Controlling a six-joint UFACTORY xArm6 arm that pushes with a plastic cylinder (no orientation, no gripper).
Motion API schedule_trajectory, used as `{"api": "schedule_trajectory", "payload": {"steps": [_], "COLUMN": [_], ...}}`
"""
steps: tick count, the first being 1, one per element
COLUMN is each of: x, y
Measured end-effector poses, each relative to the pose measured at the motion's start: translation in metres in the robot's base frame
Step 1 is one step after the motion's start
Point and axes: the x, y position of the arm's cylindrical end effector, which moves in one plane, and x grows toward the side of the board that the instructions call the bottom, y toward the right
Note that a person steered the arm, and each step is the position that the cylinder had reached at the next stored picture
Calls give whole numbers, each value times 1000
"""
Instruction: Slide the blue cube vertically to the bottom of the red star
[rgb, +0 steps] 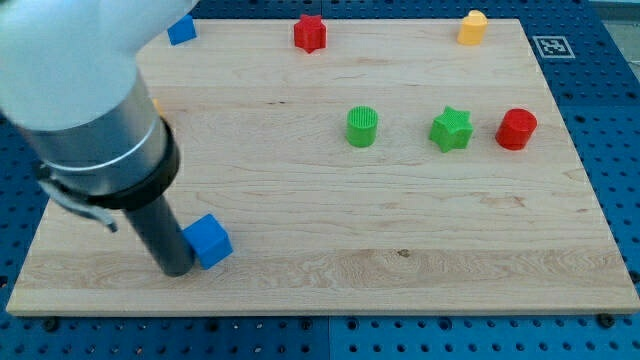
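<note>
**8 blocks on the board, tip against the blue cube**

The wooden board (420, 250) carries 8 blocks that can be seen: 2 blue, 2 red, 2 green and 2 yellow.

The 2 blue ones are a blue cube (209, 240) near the view's bottom left and a second blue block (181, 30) at the view's top left edge, partly cut off by the arm, its shape unclear. The 2 red ones are a red star (310, 33) at the view's top centre and a red cylinder (517, 129) toward the view's right. The 2 green ones are a green cylinder (362, 127) and a green star (451, 129), which sit in a row with the red cylinder. 1 yellow block (472, 27) stands at the view's top right, and the other is mostly hidden behind the arm at the view's left.

The arm ends in 1 dark rod with no jaws to open or close, so it holds nothing. My tip (176, 268) rests on the board just to the view's left of the blue cube, and looks to be touching its side. The blue cube lies well apart from the red star, far below it and to the view's left of it.
</note>
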Motion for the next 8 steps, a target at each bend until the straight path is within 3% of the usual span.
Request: {"api": "schedule_trajectory", "payload": {"steps": [3,8], "x": [-40,-130], "y": [89,99]}}
